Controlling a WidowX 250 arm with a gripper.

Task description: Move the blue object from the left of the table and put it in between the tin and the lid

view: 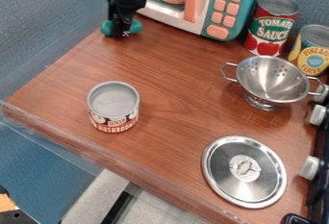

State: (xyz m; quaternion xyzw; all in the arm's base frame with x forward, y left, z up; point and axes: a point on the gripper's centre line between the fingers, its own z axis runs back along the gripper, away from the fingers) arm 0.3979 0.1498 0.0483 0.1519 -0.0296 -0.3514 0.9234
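At the upper left of the table, the black gripper [120,31] points down right at the blue-green object [136,26], whose rounded ends show on both sides of it. The gripper covers the object's middle. The tin [114,104], with a mushroom label, stands upright left of the table's centre. A round silver lid [245,171] with a light disc at its centre lies flat toward the lower right. Bare wood separates tin and lid.
A toy microwave [193,2] stands right of the gripper. Further right are a tomato sauce can [272,25], a pineapple can [313,49] and a metal colander [272,80]. Stove knobs [310,168] line the right edge; a clear raised rim [96,155] runs along the front.
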